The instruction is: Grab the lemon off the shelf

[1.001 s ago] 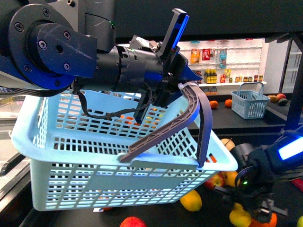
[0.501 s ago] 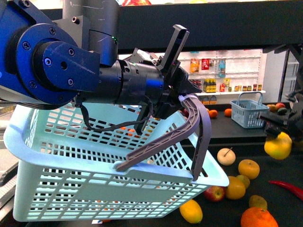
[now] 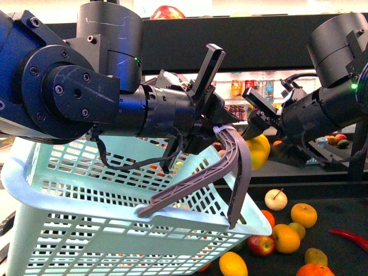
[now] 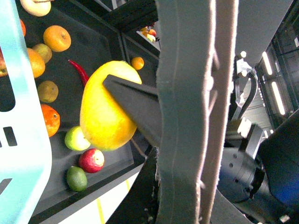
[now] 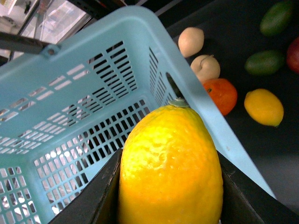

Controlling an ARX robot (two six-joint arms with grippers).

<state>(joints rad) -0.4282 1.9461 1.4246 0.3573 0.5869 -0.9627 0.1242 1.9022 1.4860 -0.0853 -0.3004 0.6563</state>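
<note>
On my front view the pale blue slotted plastic basket (image 3: 86, 190) fills the 7 o'clock corner. It hangs by its grey curved plastic handles (image 3: 233, 167), which my left claw (image 3: 220, 125) pinches tight. At 3 o'clock from the handles, the smooth yellow oval lemon (image 3: 257, 152) hangs in the air, gripped by my right claw (image 3: 255, 138). It is clear of the black metal shelf tier (image 3: 345, 206), where round orange fruits (image 3: 286, 237) and a red chilli (image 3: 349, 238) lie at 5 o'clock. Only the right wrist view shows the dark fingers (image 5: 105, 196) pressing both flanks of the lemon, with the basket rim beyond. Both wrist views show green fruits (image 4: 76, 178) on the tier.
</note>
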